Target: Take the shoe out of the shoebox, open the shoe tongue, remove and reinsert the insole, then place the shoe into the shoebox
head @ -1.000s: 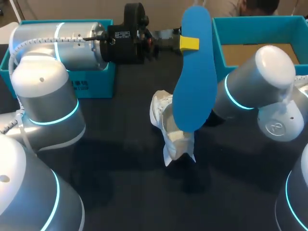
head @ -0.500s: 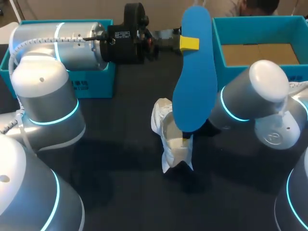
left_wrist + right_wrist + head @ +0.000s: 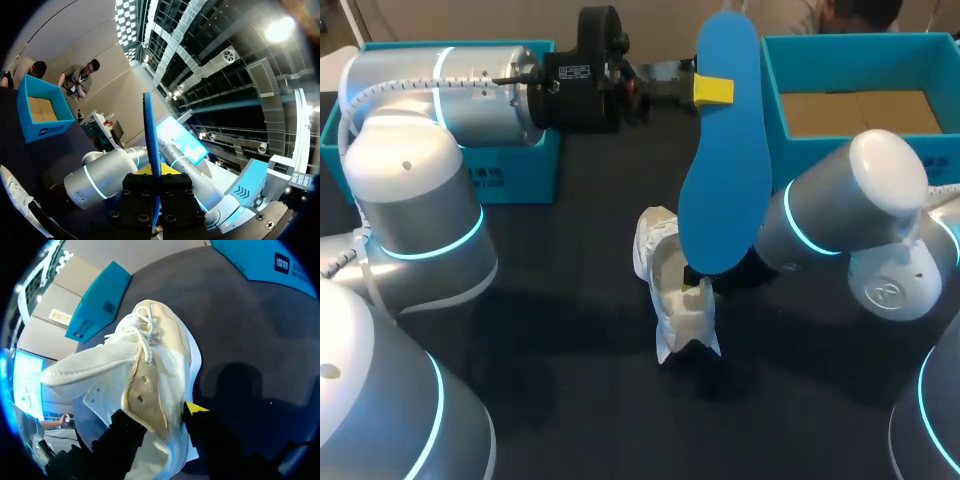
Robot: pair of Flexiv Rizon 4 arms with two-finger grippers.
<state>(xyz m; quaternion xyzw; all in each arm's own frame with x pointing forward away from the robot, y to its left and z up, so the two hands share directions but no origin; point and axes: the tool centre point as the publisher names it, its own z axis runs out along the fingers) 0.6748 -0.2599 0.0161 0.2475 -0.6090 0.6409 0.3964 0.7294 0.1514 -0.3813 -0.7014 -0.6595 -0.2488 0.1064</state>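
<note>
1. The dark table [image 3: 570,310] carries everything.
2. The left arm [image 3: 410,200] comes in from the left side and reaches across the far part of the table towards the middle.
3. The right arm [image 3: 840,220] comes in from the right, and its wrist points down at the table's middle.
4. The open teal shoebox [image 3: 775,110] stands at the far right of the table, showing a brown inside. A second teal box [image 3: 510,170] stands at the far left, mostly behind the left arm.
5. The blue insole [image 3: 720,180] is out of the shoe and held upright above the table's middle, between the two boxes. In the left wrist view it appears edge-on [image 3: 150,130].
6. The white shoe [image 3: 682,315] lies on the table near its middle, outside both boxes and just below the insole in the head view. Its laces and tan lining face the right wrist camera [image 3: 125,365].
7. The left gripper [image 3: 713,90] is clamped on the insole, one finger on each face.
8. The right gripper [image 3: 160,422] pinches the shoe's rim, with one finger on the tan lining and the yellow-tipped one on the white outer side.
</note>
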